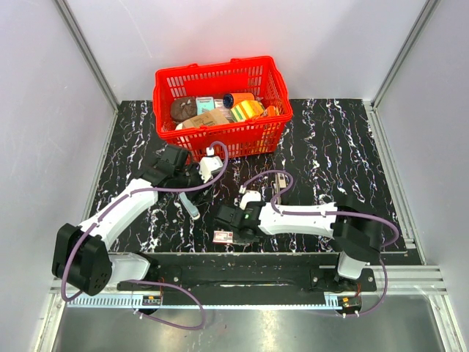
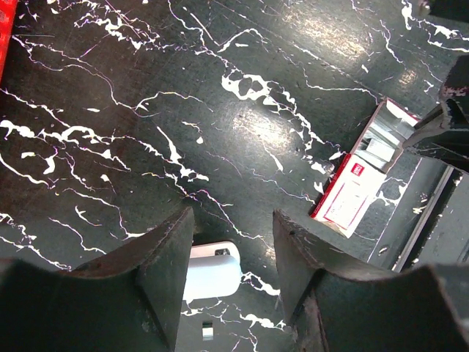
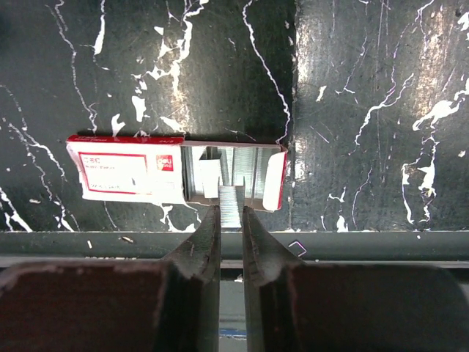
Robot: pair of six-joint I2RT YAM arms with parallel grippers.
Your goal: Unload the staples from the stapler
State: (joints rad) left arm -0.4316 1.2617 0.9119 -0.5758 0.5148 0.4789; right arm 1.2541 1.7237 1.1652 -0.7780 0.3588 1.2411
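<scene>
The stapler [image 1: 190, 205] is a slim pale bar lying on the black marbled table between the arms. Its pale rounded end [image 2: 211, 271] shows low between the fingers of my left gripper [image 2: 233, 242], which is open and hovers above it, touching nothing. My left gripper [image 1: 198, 178] is just beyond the stapler in the top view. My right gripper [image 3: 231, 213] is shut on a short strip of staples [image 3: 231, 202], held at the open end of the flat white-and-red box [image 3: 124, 172]. In the top view my right gripper [image 1: 229, 221] is above that box [image 1: 223, 236].
A red basket [image 1: 220, 132] full of assorted items stands at the back. The box also shows in the left wrist view [image 2: 352, 194]. A metal rail [image 3: 352, 246] runs along the near table edge, with one loose staple [image 3: 297, 248] on it. A tiny metal piece [image 2: 207, 330] lies near the stapler.
</scene>
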